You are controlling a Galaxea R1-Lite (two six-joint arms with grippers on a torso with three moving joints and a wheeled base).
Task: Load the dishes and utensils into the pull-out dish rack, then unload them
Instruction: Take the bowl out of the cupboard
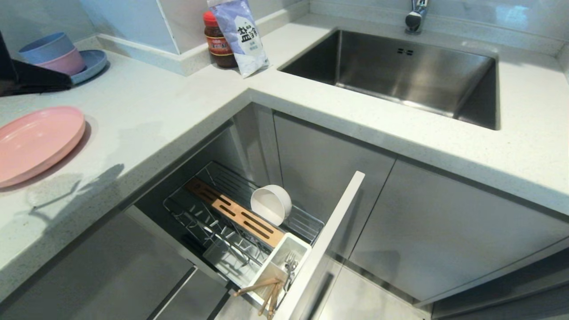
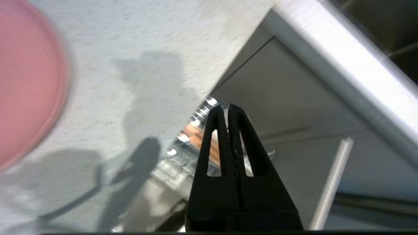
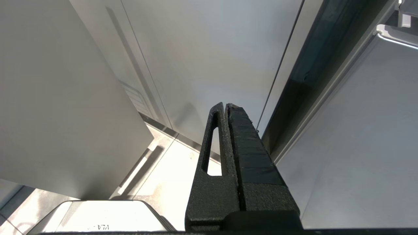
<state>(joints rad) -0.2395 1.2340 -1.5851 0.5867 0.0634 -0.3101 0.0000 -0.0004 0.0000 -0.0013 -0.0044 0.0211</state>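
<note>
The pink plate [image 1: 38, 142] lies flat on the counter at the far left. Below the counter the pull-out dish rack [image 1: 178, 209] stands drawn out. An off-white bowl [image 1: 271, 203] leans on its side beside the wood strip [image 1: 235, 213]. The fork [image 1: 291, 266] and the chopsticks [image 1: 262, 289] stand in the white cutlery cup [image 1: 278, 262] by the grey front panel [image 1: 326, 244]. My left gripper [image 2: 226, 109] is shut and empty, above the counter's edge with the pink plate [image 2: 26, 81] off to one side. My right gripper [image 3: 226, 106] is shut, parked low before cabinet fronts.
A steel sink [image 1: 400, 71] with a tap [image 1: 415, 15] sits at the back right. A red-lidded jar [image 1: 218, 42] and a salt bag [image 1: 242, 35] stand in the corner. Stacked blue and pink bowls [image 1: 53, 55] rest on a blue plate [image 1: 93, 64] at the back left.
</note>
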